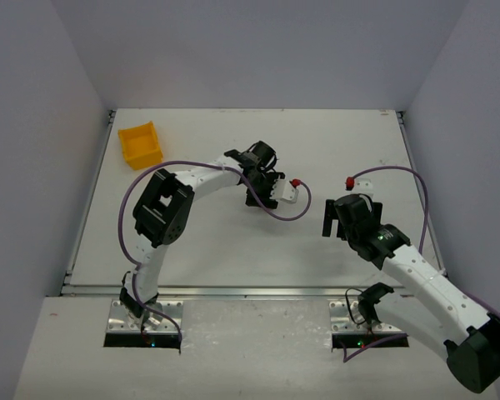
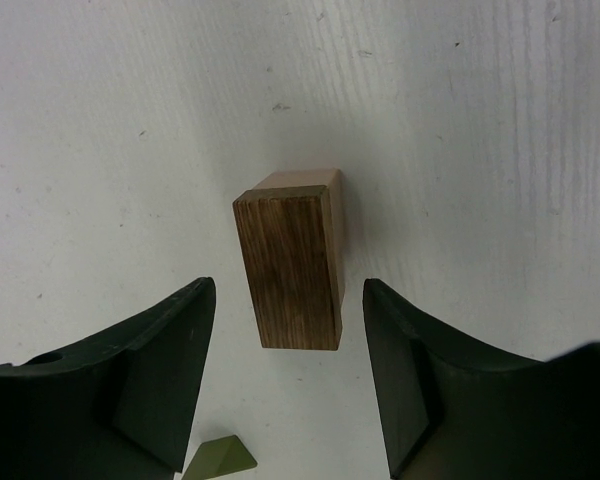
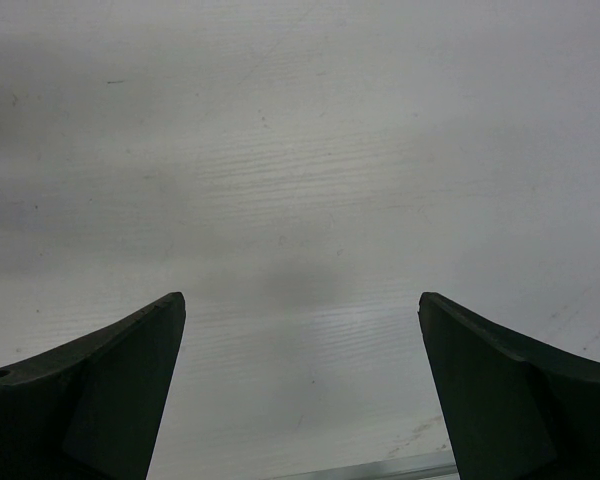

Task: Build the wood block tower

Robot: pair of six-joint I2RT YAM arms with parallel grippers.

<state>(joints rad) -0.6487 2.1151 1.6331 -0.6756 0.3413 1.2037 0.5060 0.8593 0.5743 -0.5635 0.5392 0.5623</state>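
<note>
Between parted fingers (image 2: 160, 350) of the left end effector (image 2: 287, 290) stands a wood block (image 2: 290, 265); an olive piece (image 2: 220, 458), seemingly wedge-shaped, is cropped.

Wood block (image 2: 290, 265) ahead (gaps either side)

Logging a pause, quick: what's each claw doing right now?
Left claw: open, straddling the wood block, not gripping it.
Right claw: open, holding nothing.
</note>
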